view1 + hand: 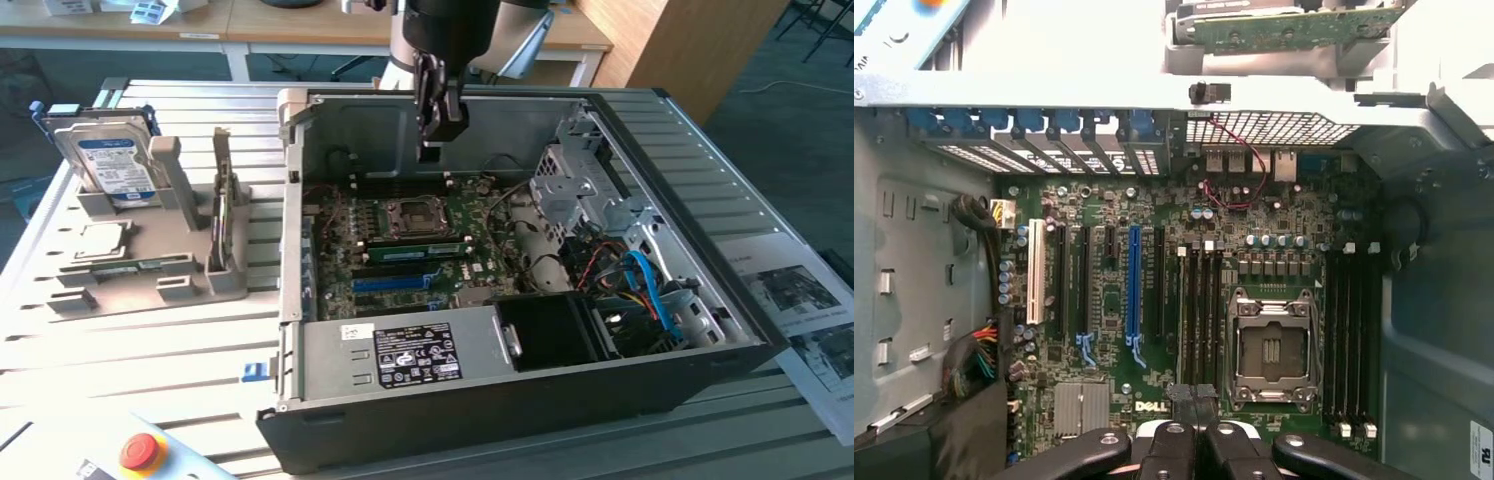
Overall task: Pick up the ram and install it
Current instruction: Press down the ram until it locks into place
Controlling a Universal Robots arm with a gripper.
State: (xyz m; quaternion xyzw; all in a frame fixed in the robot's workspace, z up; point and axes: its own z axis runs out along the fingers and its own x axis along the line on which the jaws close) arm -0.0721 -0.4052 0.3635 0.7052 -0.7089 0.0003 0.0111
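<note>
slatted bench, open pc case, shut gripper over mobo, ram in holder

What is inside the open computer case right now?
Inside the computer case lie the green motherboard, one ram stick seated beside the empty processor socket, blue cables and a grey power supply. The shut pincer hangs above, holding nothing.

Computer case: matt black outer shell, bare grey sheet metal inside. Motherboard: green circuit board with glossy black and blue plastic slots. Worktop: ribbed, pale, brushed-looking metal. Holder: smooth matt grey plastic. Claw: black with a slight sheen.
</note>
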